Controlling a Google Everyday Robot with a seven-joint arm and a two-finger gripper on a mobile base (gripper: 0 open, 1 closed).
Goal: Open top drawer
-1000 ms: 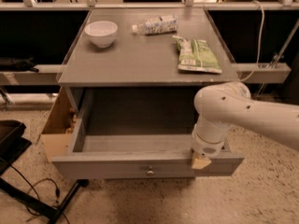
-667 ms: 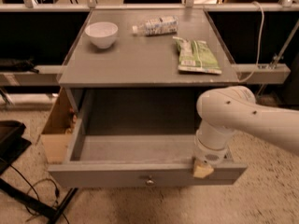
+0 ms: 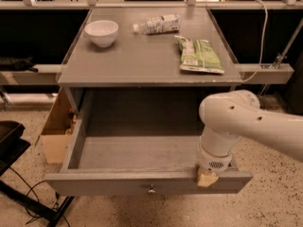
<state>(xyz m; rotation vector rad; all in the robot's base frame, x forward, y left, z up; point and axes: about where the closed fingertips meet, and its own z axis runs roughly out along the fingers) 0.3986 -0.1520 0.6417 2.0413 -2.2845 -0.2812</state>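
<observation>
The top drawer (image 3: 109, 181) is a wide grey wooden drawer pulled far out of the grey cabinet, its inside bare. Its front panel has a small round metal knob (image 3: 151, 190) at the centre. My gripper (image 3: 207, 178) hangs from the white arm (image 3: 236, 122) at the right end of the drawer's front panel, its beige tip on the panel's top edge, right of the knob. The arm's wrist hides most of the gripper. The other drawers are out of view.
On the cabinet top (image 3: 123, 60) stand a white bowl (image 3: 101, 32), a lying plastic bottle (image 3: 158, 24) and a green snack bag (image 3: 199, 55). A cardboard box (image 3: 57, 131) sits left of the cabinet. A black stand (image 3: 12, 148) and cables are at lower left.
The drawer has slid further out toward the camera, and my gripper has moved with its front panel.
</observation>
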